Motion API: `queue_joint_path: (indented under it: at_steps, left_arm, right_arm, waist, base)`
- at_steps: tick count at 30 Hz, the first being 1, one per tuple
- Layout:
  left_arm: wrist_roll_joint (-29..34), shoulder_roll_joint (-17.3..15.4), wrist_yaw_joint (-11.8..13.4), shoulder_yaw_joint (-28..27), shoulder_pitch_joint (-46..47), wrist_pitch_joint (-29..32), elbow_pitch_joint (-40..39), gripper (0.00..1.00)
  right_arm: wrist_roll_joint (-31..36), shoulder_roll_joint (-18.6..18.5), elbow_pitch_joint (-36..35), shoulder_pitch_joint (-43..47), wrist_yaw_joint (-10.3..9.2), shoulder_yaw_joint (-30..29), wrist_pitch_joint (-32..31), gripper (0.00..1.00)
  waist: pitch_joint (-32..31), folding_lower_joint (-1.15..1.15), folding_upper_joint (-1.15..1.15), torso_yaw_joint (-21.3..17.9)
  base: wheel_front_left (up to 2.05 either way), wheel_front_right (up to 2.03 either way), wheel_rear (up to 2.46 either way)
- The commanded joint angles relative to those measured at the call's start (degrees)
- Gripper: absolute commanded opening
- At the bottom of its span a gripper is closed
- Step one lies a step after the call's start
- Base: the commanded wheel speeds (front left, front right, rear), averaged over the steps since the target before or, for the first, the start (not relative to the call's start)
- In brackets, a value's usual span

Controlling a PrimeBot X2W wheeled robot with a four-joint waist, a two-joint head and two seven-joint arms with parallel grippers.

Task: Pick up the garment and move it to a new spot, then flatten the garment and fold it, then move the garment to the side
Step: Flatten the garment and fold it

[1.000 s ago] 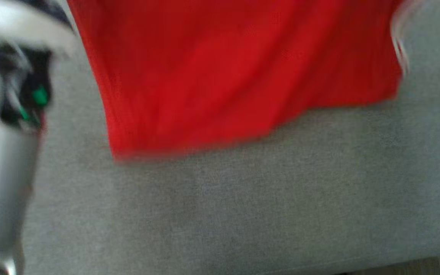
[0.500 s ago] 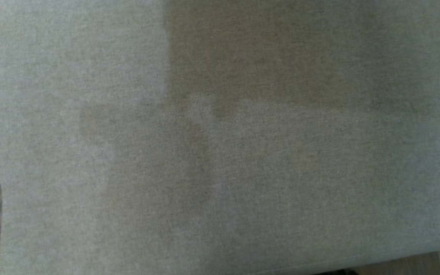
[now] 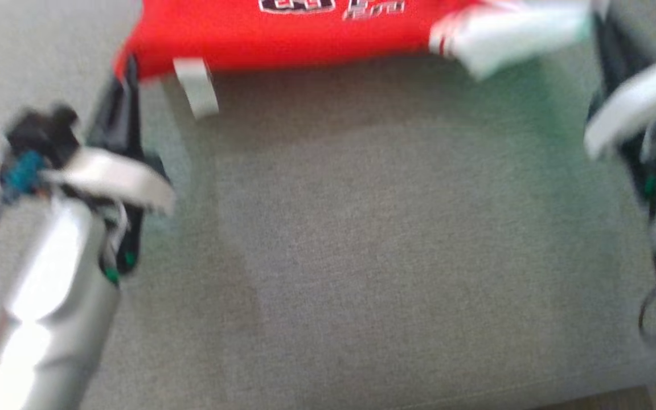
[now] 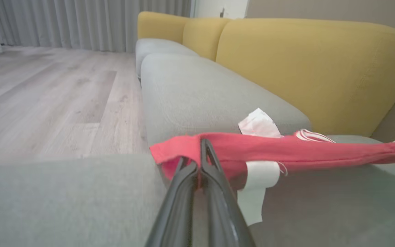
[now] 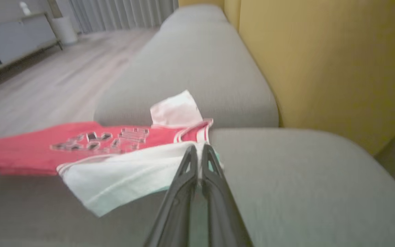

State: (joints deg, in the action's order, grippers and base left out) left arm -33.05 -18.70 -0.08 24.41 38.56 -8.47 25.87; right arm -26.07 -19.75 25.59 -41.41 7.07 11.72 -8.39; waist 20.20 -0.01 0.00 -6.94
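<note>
Left wrist view first: the left tool (image 4: 197, 161) is clenched on the red garment (image 4: 286, 151), its two dark fingers pressed together with a corner of the fabric pinched between them. A white label (image 4: 252, 192) hangs down from the cloth just beside the fingers. From that corner the garment runs off to the right in a long, stretched band, low over the grey seat cushion (image 4: 63, 199).

At the other end the right tool (image 5: 199, 151) is likewise closed tight on cloth, here at the outer end of a white sleeve (image 5: 122, 178), with a striped trim just above the fingertips. Blurred lettering shows on the red chest.

From the head view the picture is smeared. The left tool (image 3: 126, 85) reaches up to the garment's (image 3: 282, 34) left corner, while the right tool (image 3: 607, 34) sits by the sleeve (image 3: 504, 34) at the far right. The garment lies across the top of the cushion (image 3: 390, 256), spread between the two.

Behind it rises a yellow backrest (image 4: 314, 68). Pale wood floor (image 4: 46, 96) lies beyond the sofa's front edge, with grey curtains (image 4: 81, 24) at the back of the room.
</note>
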Motion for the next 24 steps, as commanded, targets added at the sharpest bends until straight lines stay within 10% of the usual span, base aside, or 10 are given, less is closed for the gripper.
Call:
queue_joint_path:
  at_steps: [1,19,24]
  left_arm:
    - [-1.01,-1.79,0.34,-1.23,-2.47,1.19,-2.76,0.0]
    - [-4.26,-4.5,17.21,1.5,-39.26,13.84,-31.04,0.0]
    - [-3.85,-6.72,18.31,2.37,-41.9,16.67,-35.72,0.0]
  right_arm:
    - [1.7,0.22,-4.63,5.31,0.42,-1.94,-3.84,0.0]
    - [12.87,15.35,-42.35,46.76,0.42,-20.51,-32.89,0.0]
    - [12.15,16.52,-48.28,52.24,0.42,-21.54,-39.93,0.0]
  waist:
    - [-4.41,0.01,0.0,0.12]
    - [-12.62,0.01,0.0,4.2]
    - [-12.56,0.01,0.0,4.82]
  base:
    - [0.0,0.0,0.0]
    - [0.0,0.0,0.0]
    - [0.0,0.0,0.0]
